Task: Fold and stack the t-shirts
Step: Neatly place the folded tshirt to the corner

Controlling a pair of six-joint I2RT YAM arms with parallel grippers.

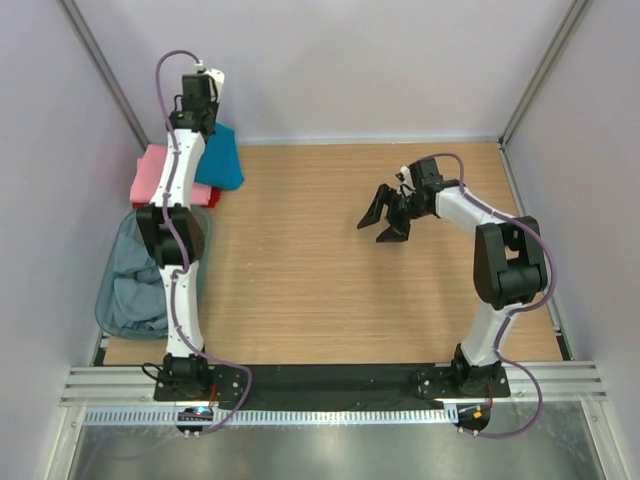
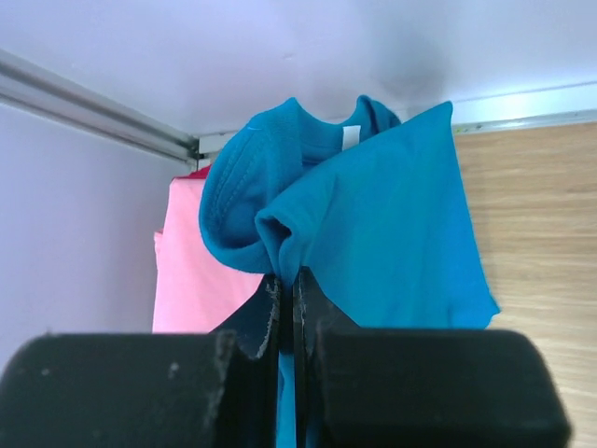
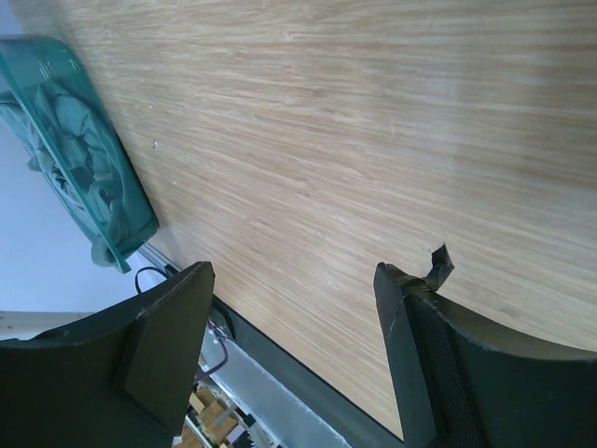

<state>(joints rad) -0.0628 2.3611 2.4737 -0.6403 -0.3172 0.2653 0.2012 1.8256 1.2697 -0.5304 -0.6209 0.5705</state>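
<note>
Now the teal shirt (image 2: 373, 224) is seen pinched in the tightly closed left gripper (image 2: 286, 280): a bunched fold of cloth near the collar is clamped between the jaws, and the rest is spread out beyond them. It is held at the far left corner of the table (image 1: 320, 290), just beside the stack there, where a pink shirt (image 1: 155, 175) is laid on a red shirt (image 1: 212, 198), of which only an edge is shown. Whether the teal cloth is touching the pink one cannot be told. Along the left edge, nearer the arm bases, the bin (image 1: 104, 300) is found with pale grey-blue shirts (image 1: 135, 285) crumpled inside. Over on the right half, the right gripper (image 3: 291, 275) is held above bare wood, its jaws spread wide with nothing between them, well apart from every shirt.
</note>
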